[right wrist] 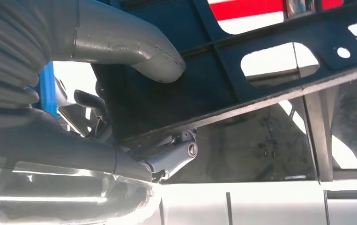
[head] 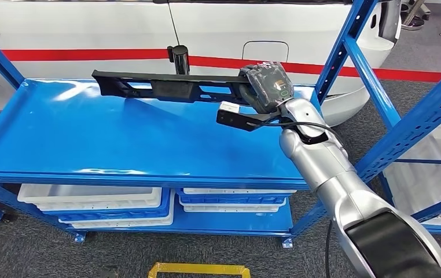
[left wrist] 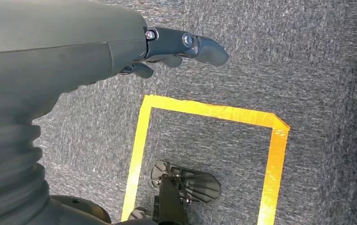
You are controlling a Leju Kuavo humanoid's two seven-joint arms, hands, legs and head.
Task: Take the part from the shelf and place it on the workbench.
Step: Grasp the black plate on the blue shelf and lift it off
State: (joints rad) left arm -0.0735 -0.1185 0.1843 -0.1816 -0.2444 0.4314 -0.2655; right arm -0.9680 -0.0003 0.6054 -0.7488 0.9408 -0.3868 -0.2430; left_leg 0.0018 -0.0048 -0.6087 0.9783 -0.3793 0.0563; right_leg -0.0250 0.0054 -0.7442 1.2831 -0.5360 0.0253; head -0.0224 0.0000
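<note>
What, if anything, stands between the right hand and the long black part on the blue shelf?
Nothing visible does: the right hand already grips one end of the long black part, thumb on one face and fingers under its edge. The part looks lifted above the blue shelf. The workbench cannot be seen.

grey carpet point(head: 33, 249), yellow floor tape point(left wrist: 214, 112), white car point(head: 91, 29) behind.

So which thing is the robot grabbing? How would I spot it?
Find the big blue shelf in front of the white car. Along its back edge runs a long black plastic part full of cut-out holes. The robot's right hand grips one end, and it is the long black piece on that top shelf.
</note>
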